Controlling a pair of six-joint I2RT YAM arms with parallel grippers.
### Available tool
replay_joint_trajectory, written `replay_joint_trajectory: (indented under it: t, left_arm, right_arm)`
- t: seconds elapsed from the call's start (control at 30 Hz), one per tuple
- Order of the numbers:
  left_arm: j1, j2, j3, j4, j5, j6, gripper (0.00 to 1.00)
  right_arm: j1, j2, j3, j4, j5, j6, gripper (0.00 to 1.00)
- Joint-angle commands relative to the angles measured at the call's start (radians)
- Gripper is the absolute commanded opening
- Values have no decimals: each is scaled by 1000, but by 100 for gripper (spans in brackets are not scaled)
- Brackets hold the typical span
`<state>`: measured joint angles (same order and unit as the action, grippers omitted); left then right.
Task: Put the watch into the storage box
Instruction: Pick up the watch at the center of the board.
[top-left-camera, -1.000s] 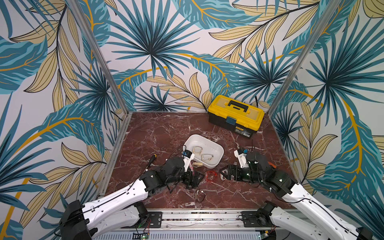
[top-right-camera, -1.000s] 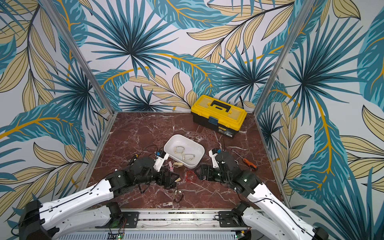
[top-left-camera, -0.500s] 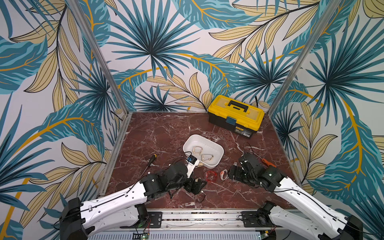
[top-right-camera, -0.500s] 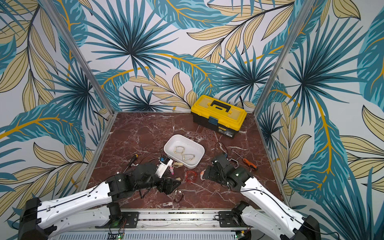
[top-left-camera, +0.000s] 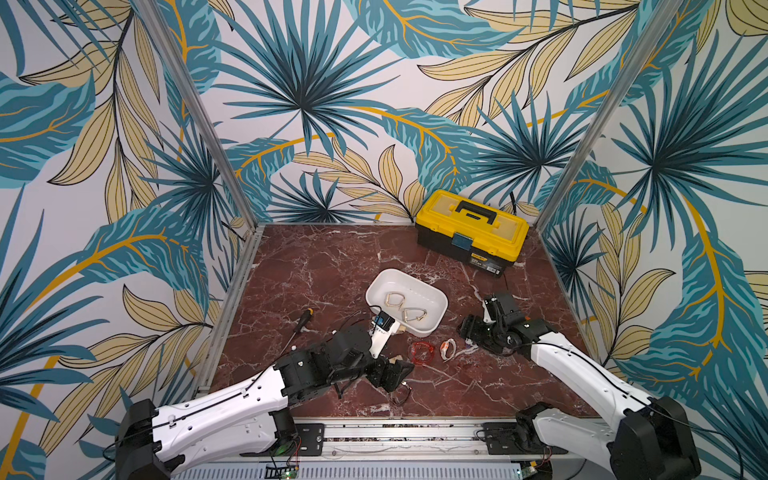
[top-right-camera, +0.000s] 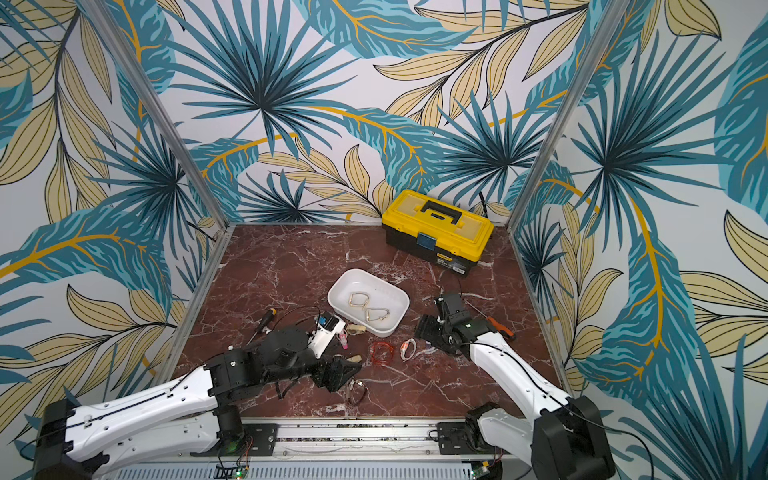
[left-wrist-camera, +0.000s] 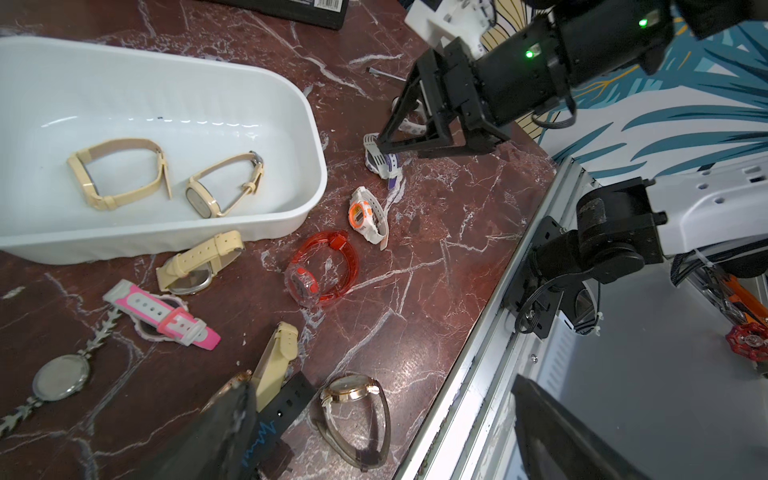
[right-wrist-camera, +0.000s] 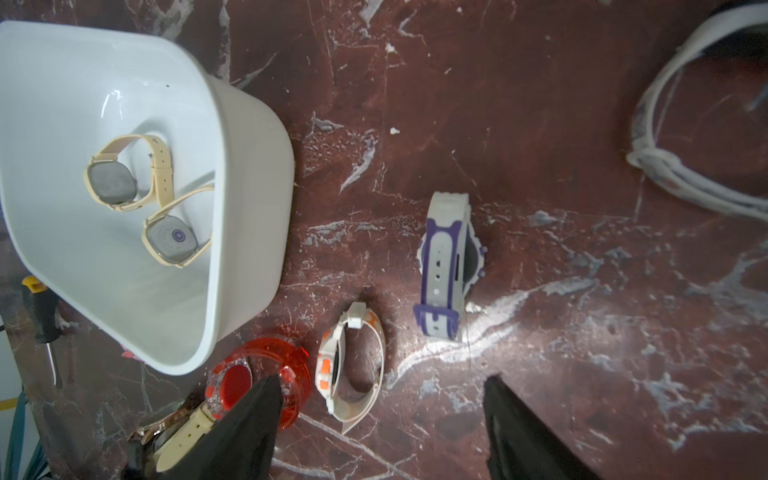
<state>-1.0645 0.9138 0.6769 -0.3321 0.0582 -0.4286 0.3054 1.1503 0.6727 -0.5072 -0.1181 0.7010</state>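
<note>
Watch (right-wrist-camera: 446, 266) just ahead of right tool (right-wrist-camera: 381, 380)

In a top view: storage box (top-left-camera: 439, 306) mid-table on red marble tabletop (top-left-camera: 332, 257), lidless, 2 beige watches (top-left-camera: 394, 300) inside, side by side. Red watch (top-left-camera: 421, 353) + white/orange watch (top-left-camera: 448, 348) on marble just in front of box, not touching it. L gripper (top-left-camera: 399, 374) low, near red watch. R gripper (top-left-camera: 467, 332) low, right of box, near white/orange watch. Yellow toolbox (top-left-camera: 471, 235) back right, lid down. Screwdriver (top-left-camera: 300, 324) left of box.

A white watch (right-wrist-camera: 653, 161) runs off the right wrist view's edge
</note>
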Motion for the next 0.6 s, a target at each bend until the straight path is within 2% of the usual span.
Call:
replay_joint_trajectory:
  t: [0.0,0.23,0.57]
  left_arm:
    - [-37,-25,41,-13,-62,64,100]
    - [-51,-14,59,-27,-90,84,100]
    - [-51,8,72,-34,-100,88,100]
  right_arm:
    - [-42,29,-32,77,-88,-44,77]
    - [-110,133,-46,161,-161,-69,73]
    - [-161,162,-91,255,-226,-78,69]
